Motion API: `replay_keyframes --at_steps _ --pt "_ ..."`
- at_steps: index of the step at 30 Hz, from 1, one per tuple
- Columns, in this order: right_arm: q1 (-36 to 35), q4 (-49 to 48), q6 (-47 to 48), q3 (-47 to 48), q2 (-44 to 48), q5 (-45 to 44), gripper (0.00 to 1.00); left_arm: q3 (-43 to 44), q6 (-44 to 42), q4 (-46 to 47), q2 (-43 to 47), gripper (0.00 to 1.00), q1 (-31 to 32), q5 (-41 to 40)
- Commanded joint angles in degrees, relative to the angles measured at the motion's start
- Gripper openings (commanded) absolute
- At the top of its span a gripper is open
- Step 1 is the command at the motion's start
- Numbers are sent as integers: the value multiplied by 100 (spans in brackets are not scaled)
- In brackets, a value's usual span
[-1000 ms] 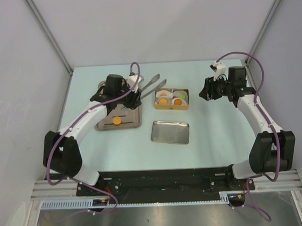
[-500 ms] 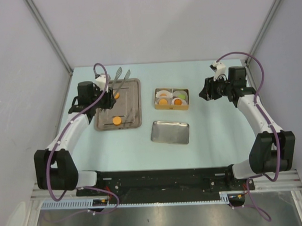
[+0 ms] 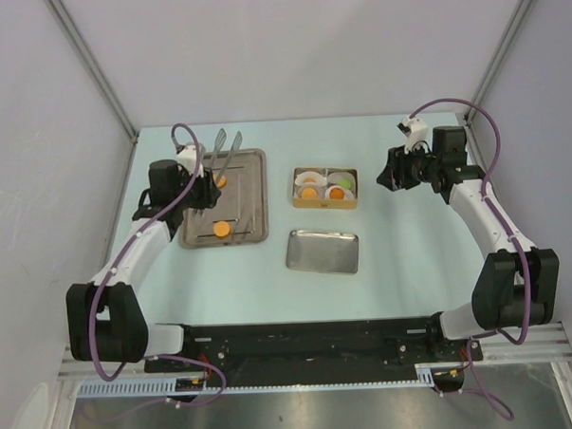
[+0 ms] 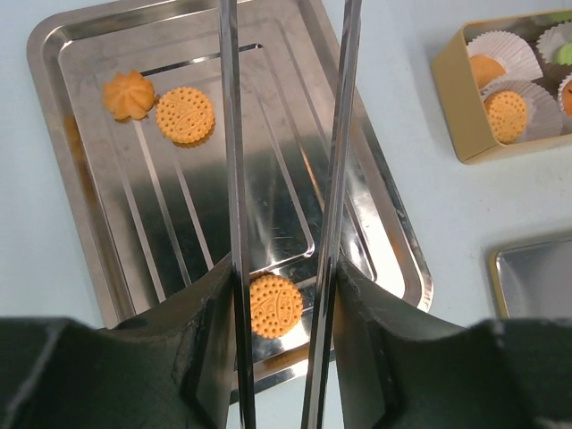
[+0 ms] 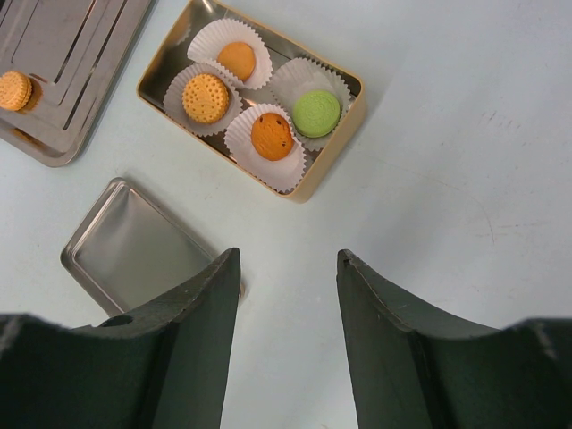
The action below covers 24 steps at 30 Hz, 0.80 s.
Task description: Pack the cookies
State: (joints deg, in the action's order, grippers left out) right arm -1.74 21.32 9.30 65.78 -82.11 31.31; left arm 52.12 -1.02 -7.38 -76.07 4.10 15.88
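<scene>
- The cookies (image 4: 185, 115): three lie loose on the ridged steel tray (image 4: 71, 54). A flower-shaped one touches a round dotted one at the far left. A third, also round, sits at the near edge, partly masked by the left gripper (image 4: 286, 288).
- Cut off: in the left wrist view the tips of the tongs (image 4: 230, 134) run off the top edge, and the box (image 4: 460, 107) is clipped at the right, showing only part of its contents.
- Hard to make out: in the top view the far pair on the tray shows only as an orange speck beside the left wrist.
- Box contents: four white paper liners (image 5: 290, 170), one cookie in each, three orange and one green.
- A smaller steel tray (image 5: 134, 241) lies open side up on the table (image 5: 465, 179), near the box but apart from it.
- Left gripper: clamped on the tongs, whose two blades stand apart above the ridged tray.
- Right gripper (image 5: 288, 264): released, jaws spread, above the table to the right of the box.
- Only the right wrist view shows all four boxed cookies clearly, one of them a darker, speckled orange.
- Only the top view shows the tong tips reaching past the ridged tray's far rim.
</scene>
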Motion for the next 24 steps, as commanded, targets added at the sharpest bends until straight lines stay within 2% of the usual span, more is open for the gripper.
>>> replay_keyframes --at_steps 1,6,15,24 --pt "24 -93 107 23 63 16 52 -140 146 377 163 46 -58 -269" --pt "33 -84 116 23 63 24 52 -237 -56 307 207 45 -391 -252" --pt "16 -93 116 23 63 33 52 -527 -487 333 190 46 -1638 11" --pt "7 -93 116 23 19 24 52 -519 -1084 483 -592 46 -2519 179"
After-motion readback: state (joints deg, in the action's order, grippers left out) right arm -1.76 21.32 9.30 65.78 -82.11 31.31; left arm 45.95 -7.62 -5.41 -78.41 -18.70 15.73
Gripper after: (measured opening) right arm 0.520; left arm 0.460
